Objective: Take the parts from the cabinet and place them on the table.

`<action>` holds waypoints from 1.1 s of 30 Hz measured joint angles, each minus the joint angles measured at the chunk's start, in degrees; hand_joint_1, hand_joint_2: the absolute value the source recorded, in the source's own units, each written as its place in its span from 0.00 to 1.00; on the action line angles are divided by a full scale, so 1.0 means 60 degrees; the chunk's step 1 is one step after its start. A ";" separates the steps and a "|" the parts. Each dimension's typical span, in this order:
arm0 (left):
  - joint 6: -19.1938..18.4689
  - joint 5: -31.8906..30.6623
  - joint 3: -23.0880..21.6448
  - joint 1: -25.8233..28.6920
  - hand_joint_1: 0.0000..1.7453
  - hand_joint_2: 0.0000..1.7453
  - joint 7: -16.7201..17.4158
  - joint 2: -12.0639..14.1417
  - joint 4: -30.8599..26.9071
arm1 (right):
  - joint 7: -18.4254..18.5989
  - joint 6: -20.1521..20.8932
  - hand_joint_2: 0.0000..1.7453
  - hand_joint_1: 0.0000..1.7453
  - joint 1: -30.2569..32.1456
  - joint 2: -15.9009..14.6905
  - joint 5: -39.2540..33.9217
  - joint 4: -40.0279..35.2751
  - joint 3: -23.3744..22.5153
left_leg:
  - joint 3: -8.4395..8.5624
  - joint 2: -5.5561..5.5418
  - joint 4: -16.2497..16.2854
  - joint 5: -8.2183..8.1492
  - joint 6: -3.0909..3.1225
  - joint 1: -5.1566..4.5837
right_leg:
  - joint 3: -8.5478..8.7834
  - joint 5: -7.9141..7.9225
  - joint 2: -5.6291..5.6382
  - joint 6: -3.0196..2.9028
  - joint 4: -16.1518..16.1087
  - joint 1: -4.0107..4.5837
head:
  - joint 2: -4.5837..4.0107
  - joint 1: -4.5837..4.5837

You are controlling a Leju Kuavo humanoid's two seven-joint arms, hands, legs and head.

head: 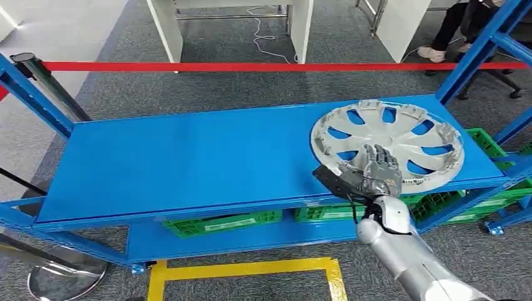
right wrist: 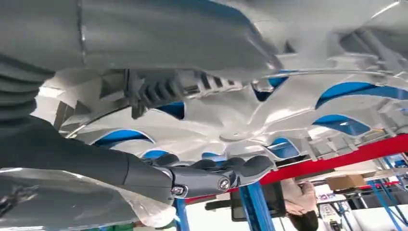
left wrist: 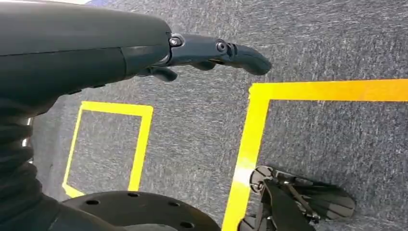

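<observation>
On the right end of the blue metal shelf [head: 188, 157] lies a round silver plastic wheel cover [head: 401, 135] with curved spokes, flat on the top board, its near edge close to the shelf's front lip. The right hand [head: 379, 172] rests on the near part of that cover, fingers [right wrist: 240, 168] laid over its rim and spokes; whether they clamp it or merely press on it cannot be told. From the right wrist, the cover's pale ribs and blue gaps sit just beside the dark fingers. The left hand [left wrist: 207, 53] hangs over grey carpet [left wrist: 202, 139] marked with yellow tape lines [left wrist: 250, 139], its fingers stretched out and holding nothing. Green plastic crates [head: 219, 222] stand on the lower board beneath. A red barrier belt [head: 251, 66] runs across the far side, and a person's legs [head: 448, 31] show at the far right.
</observation>
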 joint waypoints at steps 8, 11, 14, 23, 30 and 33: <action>0.0033 0.0095 0.0000 0.0001 0.00 1.00 0.0022 0.0007 0.0000 | 0.1543 -0.0521 0.00 0.00 0.0336 0.0105 0.2882 -0.0677 0.0036 | -0.0002 0.0001 -0.0001 0.0000 0.0000 0.0002 | 0.0000 0.0000 0.0003 0.0000 0.0001 0.0001 | 0.0000 0.0000; 0.0025 0.0149 0.0004 0.0000 0.00 1.00 0.0022 0.0004 0.0000 | 0.2090 -0.0517 0.00 0.00 0.0508 0.0215 0.3955 -0.1063 0.0062 | -0.0003 -0.0001 -0.0001 0.0000 0.0000 0.0002 | 0.0000 -0.0002 -0.0002 0.0000 0.0000 0.0001 | 0.0000 0.0000; 0.0000 0.0149 0.0007 -0.0001 0.00 1.00 0.0025 -0.0011 0.0004 | 0.2299 -0.0506 0.00 0.00 0.0675 0.0339 0.4273 -0.1330 0.0117 | -0.0003 0.0000 -0.0002 0.0000 0.0000 0.0002 | 0.0000 -0.0002 0.0000 0.0000 0.0000 0.0001 | 0.0000 0.0004; -0.0015 0.0138 0.0007 -0.0004 0.00 1.00 0.0022 -0.0149 0.0004 | 0.1676 0.0186 0.00 0.00 0.1007 0.0776 0.3505 -0.1271 0.0535 | -0.0005 0.0000 -0.0003 0.0000 0.0000 0.0002 | -0.0002 -0.0002 -0.0001 0.0000 0.0000 0.0000 | 0.0000 -0.0003; -0.0004 0.0171 0.0007 -0.0002 0.00 1.00 0.0080 -0.0153 0.0004 | 0.1789 0.0317 1.00 0.00 0.1096 0.0812 0.3148 -0.0951 0.0743 | -0.0005 0.0000 -0.0003 0.0000 0.0000 0.0002 | -0.0002 -0.0002 -0.0001 0.0000 0.0000 0.0000 | 0.0000 0.0000; 0.0000 0.0175 0.0007 -0.0002 0.00 1.00 0.0117 -0.0157 0.0004 | 0.1913 0.0273 1.00 0.00 0.1207 0.0812 0.3075 -0.0852 0.0750 | -0.0006 0.0000 -0.0003 -0.0001 0.0000 0.0001 | -0.0004 -0.0002 0.0000 0.0000 0.0000 0.0000 | 0.0000 0.0000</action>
